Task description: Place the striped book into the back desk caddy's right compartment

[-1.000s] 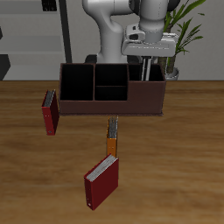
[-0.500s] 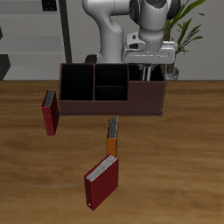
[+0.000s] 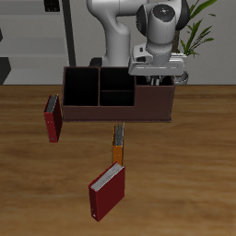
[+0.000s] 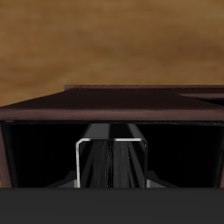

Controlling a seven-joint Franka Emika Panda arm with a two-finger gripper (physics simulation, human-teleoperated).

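Exterior view. The gripper hangs directly above the end section of the back desk caddy, the right compartment. The fingers reach down toward the compartment's mouth. The striped book is not clearly readable from here; only thin pale vertical lines show below the gripper at the compartment's rim. The caddy stands on the worktop toward its back edge, long side facing the worktop's front edge. Nearer the front edge than the caddy: an orange-spined book upright just before the caddy's front wall, a dark red book farther forward still, and a second dark red book beside the caddy's other end. A potted plant stands behind the caddy.

Wrist view. Looking down between the fingers into the black interior of the right compartment. The striped book sits dead centre below the gripper, its pale edges and dark lengthwise stripes running vertically, long axis in line with the fingers and pointing into the compartment. The caddy's maroon rim runs across beyond the book, with worktop beyond that. The book's lower part appears to be already inside the walls, clear of both sides.

Finger state: they pinch the book, which hangs beneath the gripper and has sunk with it into the compartment.

Judgement: the book lies straight below the fingers, aligned with the compartment, so what remains is a vertical matter only.
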